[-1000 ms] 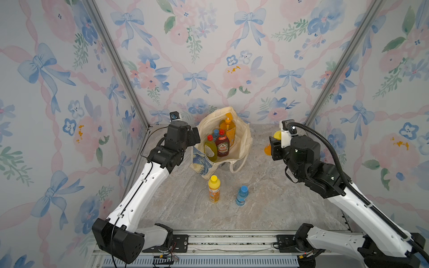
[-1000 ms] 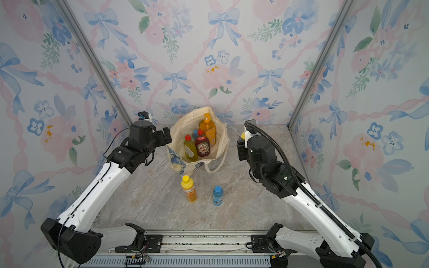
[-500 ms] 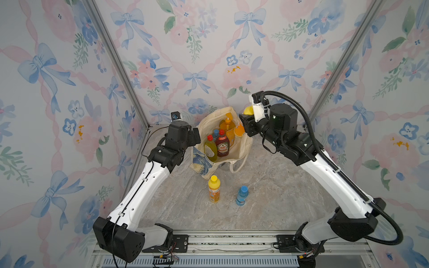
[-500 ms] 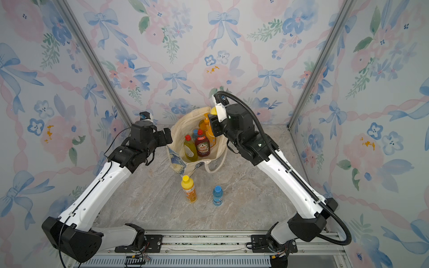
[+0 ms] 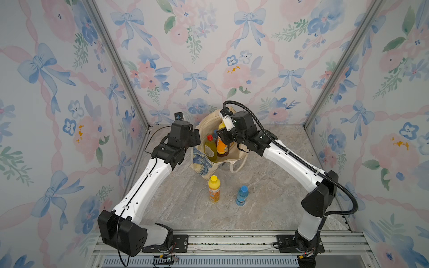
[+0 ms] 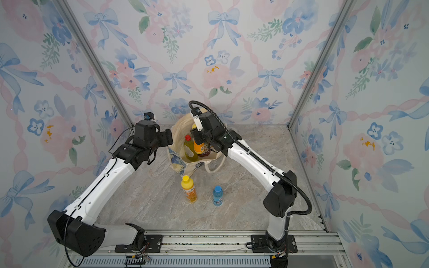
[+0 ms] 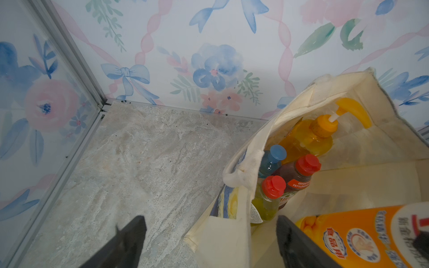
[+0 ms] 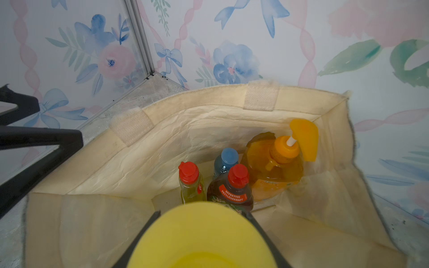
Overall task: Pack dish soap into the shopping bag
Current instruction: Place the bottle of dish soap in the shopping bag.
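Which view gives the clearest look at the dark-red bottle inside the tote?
The right wrist view: the dark-red bottle stands in the shopping bag, red cap and label legible. The left wrist view shows it smaller, beside the yellow-green bottle. In both top views the orange bottle at the bag's mouth covers most of it.

Tote (image 8: 209, 99) matt canvas; pump bottle (image 8: 274, 178) glossy translucent plastic; tabletop (image 5: 274, 192) marbled, matt.

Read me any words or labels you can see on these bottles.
"EFFEKTIVE FETTLÖSEKRAFT": red band on the dark-red bottle.
"食品用": badge on the lifted orange bottle; other characters blurred.
Orange bottle on the table, blue bottle: labels too small.
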`<move>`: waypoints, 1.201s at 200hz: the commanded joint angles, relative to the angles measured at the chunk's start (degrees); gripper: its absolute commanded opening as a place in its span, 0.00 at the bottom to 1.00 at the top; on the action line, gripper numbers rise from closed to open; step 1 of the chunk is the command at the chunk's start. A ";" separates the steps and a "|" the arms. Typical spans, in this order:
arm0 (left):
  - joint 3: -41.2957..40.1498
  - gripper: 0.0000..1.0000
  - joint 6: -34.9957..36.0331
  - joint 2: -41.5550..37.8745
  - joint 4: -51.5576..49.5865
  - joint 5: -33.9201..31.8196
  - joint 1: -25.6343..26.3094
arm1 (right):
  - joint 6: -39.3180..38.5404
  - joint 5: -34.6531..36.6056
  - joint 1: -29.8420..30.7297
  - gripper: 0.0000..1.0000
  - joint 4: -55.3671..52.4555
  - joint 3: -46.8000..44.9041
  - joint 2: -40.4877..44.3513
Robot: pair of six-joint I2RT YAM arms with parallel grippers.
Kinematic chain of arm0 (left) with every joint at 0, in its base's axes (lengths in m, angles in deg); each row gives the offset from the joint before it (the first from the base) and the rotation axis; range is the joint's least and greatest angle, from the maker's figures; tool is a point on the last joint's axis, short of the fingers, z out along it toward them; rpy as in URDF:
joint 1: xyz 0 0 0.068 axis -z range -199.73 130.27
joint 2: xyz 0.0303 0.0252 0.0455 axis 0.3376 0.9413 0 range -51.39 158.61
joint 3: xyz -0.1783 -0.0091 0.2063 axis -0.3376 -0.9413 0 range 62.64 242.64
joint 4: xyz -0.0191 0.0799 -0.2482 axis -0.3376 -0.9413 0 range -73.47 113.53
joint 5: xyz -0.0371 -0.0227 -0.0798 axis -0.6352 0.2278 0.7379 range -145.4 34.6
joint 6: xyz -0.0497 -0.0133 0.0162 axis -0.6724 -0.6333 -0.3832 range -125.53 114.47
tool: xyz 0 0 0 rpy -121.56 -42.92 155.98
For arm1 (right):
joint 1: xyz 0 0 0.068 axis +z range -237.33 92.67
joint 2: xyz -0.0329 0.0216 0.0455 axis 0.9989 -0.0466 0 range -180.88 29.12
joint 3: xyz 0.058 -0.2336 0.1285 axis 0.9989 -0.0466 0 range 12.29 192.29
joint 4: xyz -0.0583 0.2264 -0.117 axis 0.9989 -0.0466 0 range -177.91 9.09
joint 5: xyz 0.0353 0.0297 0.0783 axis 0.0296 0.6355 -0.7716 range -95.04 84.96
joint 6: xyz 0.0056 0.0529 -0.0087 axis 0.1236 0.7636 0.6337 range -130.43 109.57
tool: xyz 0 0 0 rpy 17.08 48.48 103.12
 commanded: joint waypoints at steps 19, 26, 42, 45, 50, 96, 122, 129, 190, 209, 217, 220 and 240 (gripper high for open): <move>-0.28 0.76 1.68 2.59 0.31 3.96 -0.58 | 1.01 -1.67 -0.32 0.00 12.07 1.47 -0.85; -0.28 0.74 2.05 2.94 0.26 4.47 -0.57 | 1.08 -1.67 -0.32 0.00 12.91 1.15 -1.36; -0.37 0.69 2.67 3.63 0.22 5.36 -0.58 | 1.40 -1.93 -0.41 0.00 15.43 -0.16 -2.20; -0.37 0.67 2.76 3.72 0.15 5.47 -0.52 | 1.48 -1.93 -0.40 0.00 15.88 -0.49 -2.36; -0.41 0.65 2.85 3.96 0.13 5.58 -0.50 | 1.53 -2.06 -0.49 0.00 16.67 -0.89 -2.57; 0.19 0.25 3.80 4.46 0.13 5.67 -0.59 | 1.61 -2.61 -0.92 0.00 18.76 -2.10 -4.83; 0.90 0.07 4.49 4.55 0.10 5.76 -0.61 | 1.48 -3.07 -1.15 0.00 21.09 -4.24 -5.37; 1.01 0.03 4.57 4.55 0.13 5.70 -0.66 | 1.32 -3.09 -1.19 0.00 22.01 -5.05 -5.45; 1.91 0.00 4.80 4.51 0.12 6.02 -0.61 | 1.19 -4.74 -1.88 0.00 31.28 -12.72 -6.27; 2.26 0.00 4.75 4.53 0.13 6.32 -0.65 | 1.65 -5.22 -2.36 0.00 32.49 -13.35 -7.28; 2.35 0.00 4.71 4.46 0.13 6.27 -0.63 | 1.63 -5.27 -2.55 0.00 33.31 -13.92 -7.53; 2.40 0.00 4.71 4.46 0.11 6.26 -0.61 | 1.66 -5.27 -2.56 0.00 33.53 -14.21 -7.57; 2.53 0.00 4.71 4.23 0.13 6.25 -0.64 | 1.49 -5.49 -2.78 0.00 34.51 -15.00 -8.31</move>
